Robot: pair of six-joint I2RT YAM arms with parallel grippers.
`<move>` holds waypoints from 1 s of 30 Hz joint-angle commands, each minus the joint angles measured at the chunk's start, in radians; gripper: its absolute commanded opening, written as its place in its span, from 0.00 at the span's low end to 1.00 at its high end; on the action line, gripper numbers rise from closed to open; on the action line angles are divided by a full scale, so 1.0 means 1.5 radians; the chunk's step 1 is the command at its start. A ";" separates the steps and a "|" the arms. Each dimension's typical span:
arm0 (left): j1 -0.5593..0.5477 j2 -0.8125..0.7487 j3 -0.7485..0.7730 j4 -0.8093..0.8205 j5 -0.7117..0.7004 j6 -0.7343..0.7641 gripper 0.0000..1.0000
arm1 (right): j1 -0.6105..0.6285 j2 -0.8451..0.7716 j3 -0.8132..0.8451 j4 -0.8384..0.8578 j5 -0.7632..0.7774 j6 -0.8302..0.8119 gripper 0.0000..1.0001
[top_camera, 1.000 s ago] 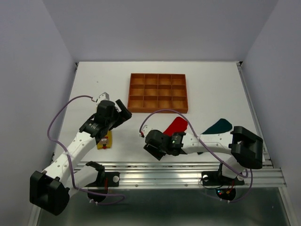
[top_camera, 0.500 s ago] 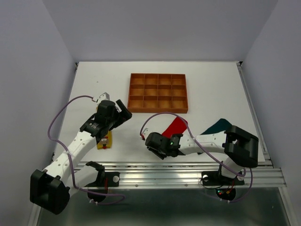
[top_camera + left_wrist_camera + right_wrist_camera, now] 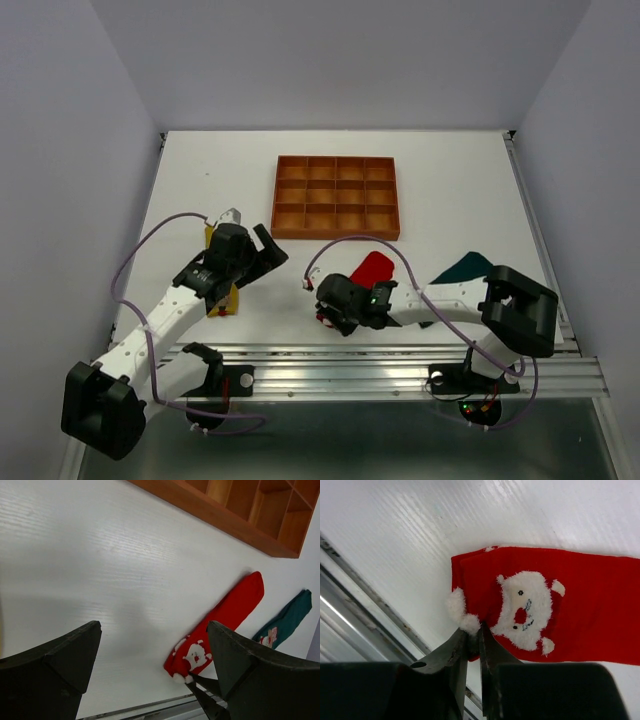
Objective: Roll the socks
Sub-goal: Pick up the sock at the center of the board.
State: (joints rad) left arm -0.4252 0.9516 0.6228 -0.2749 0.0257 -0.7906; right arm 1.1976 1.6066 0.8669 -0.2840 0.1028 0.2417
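The red sock (image 3: 372,268) lies flat near the table's front edge, its white cartoon face (image 3: 527,607) up. My right gripper (image 3: 326,314) is at its near left end, and in the right wrist view this gripper (image 3: 474,630) is shut on the sock's edge beside the white pompom. The dark teal-green sock (image 3: 465,267) lies flat to the right, beside the right arm. The yellow sock (image 3: 228,300) is mostly hidden under my left arm. My left gripper (image 3: 268,245) hangs open over bare table left of the red sock (image 3: 225,615).
An orange-brown compartmented tray (image 3: 336,235) stands behind the socks at mid table, and its near wall (image 3: 240,527) shows in the left wrist view. The metal rail (image 3: 400,362) of the arm bases runs close in front of the red sock.
My right gripper has closed onto the red sock's near end and shifted slightly toward the front. The left gripper has moved a little right and toward the front, staying open.
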 commanded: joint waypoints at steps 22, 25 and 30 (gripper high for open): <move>-0.196 0.032 -0.074 0.058 0.069 -0.071 0.97 | -0.236 -0.060 -0.134 0.287 -0.475 0.207 0.01; -0.208 0.037 -0.071 0.069 0.069 -0.067 0.97 | -0.264 -0.071 -0.158 0.327 -0.497 0.257 0.01; -0.223 0.061 -0.060 0.084 0.067 -0.059 0.97 | -0.280 -0.047 -0.182 0.371 -0.537 0.297 0.01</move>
State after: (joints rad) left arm -0.7441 1.0218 0.5182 -0.1909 0.1349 -0.8921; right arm 0.7898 1.5272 0.6216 0.1379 -0.6216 0.6044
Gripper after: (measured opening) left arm 0.971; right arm 0.157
